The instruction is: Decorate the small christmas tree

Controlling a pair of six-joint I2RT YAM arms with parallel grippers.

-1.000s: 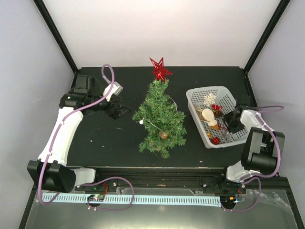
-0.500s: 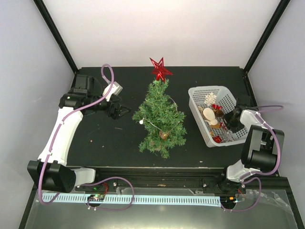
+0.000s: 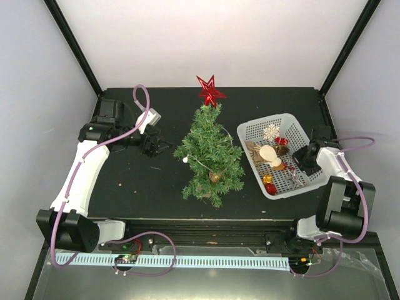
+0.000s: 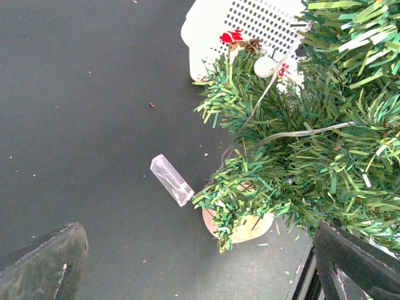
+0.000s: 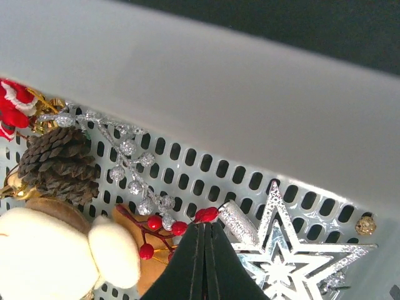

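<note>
Black table (image 3: 137, 187): my right gripper (image 5: 205, 227) is pinched together at the berry sprig (image 5: 179, 228), three o'clock of the small christmas tree (image 3: 209, 156); I'd lift slowly.

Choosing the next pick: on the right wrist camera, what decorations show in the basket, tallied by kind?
Pine cone: 1
Silver glitter star: 1
Red berry sprig: 1
Silver bead sprig: 1
Cream plush figure: 1
Small gold ball: 1
Red-and-white ornament, cut off at the edge: 1
Total: 7
</note>
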